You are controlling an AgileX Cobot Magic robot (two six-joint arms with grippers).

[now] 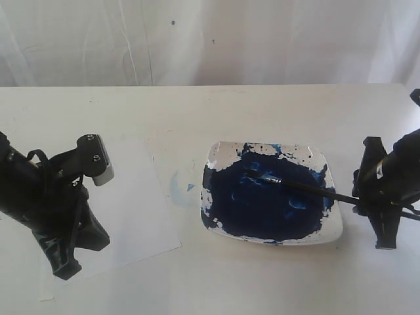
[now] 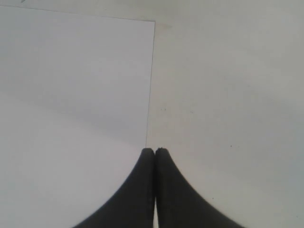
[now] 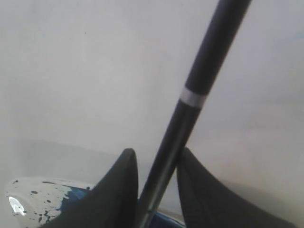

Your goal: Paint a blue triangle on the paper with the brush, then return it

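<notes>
My right gripper [image 3: 156, 154] straddles the brush [image 3: 194, 95] handle; whether the jaws pinch it I cannot tell. Its tip lies in the plate [image 1: 223, 156] of blue paint. Beyond, the paper [image 1: 141, 197] looks blank, my left gripper [image 2: 155, 151] closed at its edge. Painting and return remain.

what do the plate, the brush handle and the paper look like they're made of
Plate: likely glazed ceramic or melamine; glossy white rim with highlights. Brush: smooth black handle, plastic or lacquered wood, soft sheen, with a silver band, probably metal. Paper: thin matte white sheet.
</notes>
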